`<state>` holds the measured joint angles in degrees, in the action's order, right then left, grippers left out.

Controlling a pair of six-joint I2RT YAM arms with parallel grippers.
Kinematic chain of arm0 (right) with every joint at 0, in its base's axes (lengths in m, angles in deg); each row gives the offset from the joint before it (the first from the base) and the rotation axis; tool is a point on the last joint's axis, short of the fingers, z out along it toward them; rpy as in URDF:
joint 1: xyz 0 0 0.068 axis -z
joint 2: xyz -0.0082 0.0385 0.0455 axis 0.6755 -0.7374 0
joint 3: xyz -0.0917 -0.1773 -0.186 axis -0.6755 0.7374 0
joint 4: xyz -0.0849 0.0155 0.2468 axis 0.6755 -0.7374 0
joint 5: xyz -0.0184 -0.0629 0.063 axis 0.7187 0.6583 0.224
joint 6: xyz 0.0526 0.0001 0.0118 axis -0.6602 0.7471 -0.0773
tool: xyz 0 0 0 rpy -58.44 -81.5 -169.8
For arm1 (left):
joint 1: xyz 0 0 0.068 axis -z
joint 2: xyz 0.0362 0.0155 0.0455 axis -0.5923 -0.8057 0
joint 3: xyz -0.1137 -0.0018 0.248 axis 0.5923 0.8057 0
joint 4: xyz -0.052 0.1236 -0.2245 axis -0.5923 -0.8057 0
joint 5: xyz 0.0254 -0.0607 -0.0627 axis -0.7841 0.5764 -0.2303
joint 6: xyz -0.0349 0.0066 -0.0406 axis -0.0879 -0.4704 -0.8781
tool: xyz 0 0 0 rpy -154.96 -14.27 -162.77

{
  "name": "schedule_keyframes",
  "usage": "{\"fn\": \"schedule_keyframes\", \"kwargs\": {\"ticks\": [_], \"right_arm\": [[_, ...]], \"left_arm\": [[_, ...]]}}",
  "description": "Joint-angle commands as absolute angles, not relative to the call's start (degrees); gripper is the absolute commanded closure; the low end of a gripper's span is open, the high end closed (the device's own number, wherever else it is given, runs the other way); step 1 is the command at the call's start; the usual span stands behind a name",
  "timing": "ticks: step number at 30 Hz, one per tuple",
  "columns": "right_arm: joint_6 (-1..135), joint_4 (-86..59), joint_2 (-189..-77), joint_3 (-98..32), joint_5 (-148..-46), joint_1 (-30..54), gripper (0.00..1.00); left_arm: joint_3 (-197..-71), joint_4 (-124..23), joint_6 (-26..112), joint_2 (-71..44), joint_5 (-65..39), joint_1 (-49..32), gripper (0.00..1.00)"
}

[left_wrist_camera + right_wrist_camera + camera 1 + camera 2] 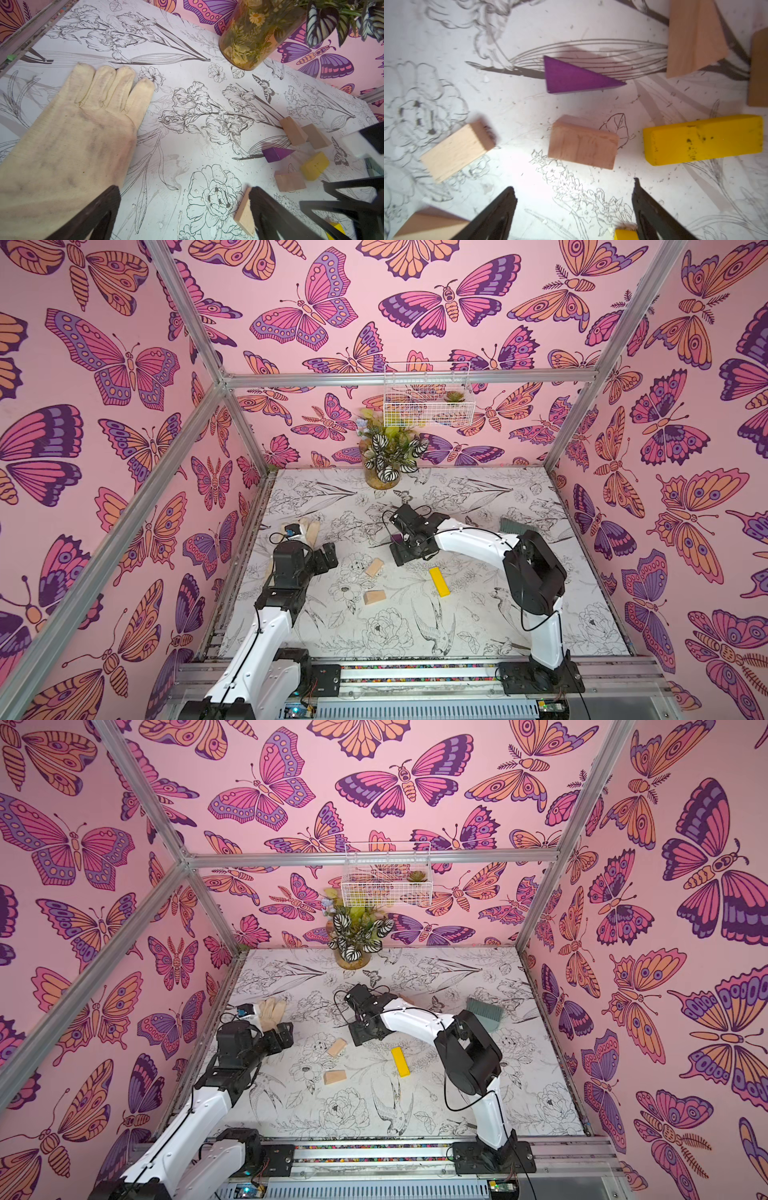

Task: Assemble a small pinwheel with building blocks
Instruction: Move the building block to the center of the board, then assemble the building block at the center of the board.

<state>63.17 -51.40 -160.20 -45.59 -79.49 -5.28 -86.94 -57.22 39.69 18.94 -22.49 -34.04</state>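
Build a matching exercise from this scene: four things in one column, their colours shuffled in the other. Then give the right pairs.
Things:
1. glove
2. hand brush
3. hanging wire basket
4. painted wedge

Colours:
a. purple
b. white
c. beige
d. teal

Pairs: 1-c, 2-d, 3-b, 4-a

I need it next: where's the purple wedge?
Mid-table, beneath the right arm; the right wrist view shows the purple wedge lying near a wooden block.
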Motion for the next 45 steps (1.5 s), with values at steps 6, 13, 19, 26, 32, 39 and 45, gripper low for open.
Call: {"fn": "schedule_keyframes", "kwargs": {"ticks": [6, 13, 19, 26, 32, 39, 45], "right_arm": [[74.2, -53.2, -163.8, -52.5, -85.9, -11.5, 0.1], [76.0, -56.2, -172.0, -60.8, -86.3, -13.4, 0.1], [76.8, -58.4, -176.4, -65.1, -86.5, -13.7, 0.1], [77.0, -58.6, -178.5, -66.2, -85.5, -14.0, 0.15], [75.3, -58.0, -177.5, -64.8, -83.5, -14.1, 0.32], [70.4, -54.6, -172.8, -59.0, -81.6, -14.1, 0.48], [66.1, -54.7, -169.3, -55.5, -78.6, -14.1, 0.51]], "left_arm": [[-89.9, -64.0, 36.8, 19.0, -24.7, -34.7, 0.0], [-90.0, -64.8, 36.1, 18.8, -24.0, -35.3, 0.0], [-90.0, -64.8, 36.1, 18.5, -23.4, -35.4, 0.0], [-89.6, -64.8, 36.1, 18.5, -23.4, -35.4, 0.0], [-89.6, -64.8, 36.1, 18.4, -23.5, -35.4, 0.0], [-89.4, -64.8, 36.5, 18.3, -23.3, -35.4, 0.0], [-89.2, -64.8, 36.3, 18.1, -22.3, -35.4, 0.0]]}}
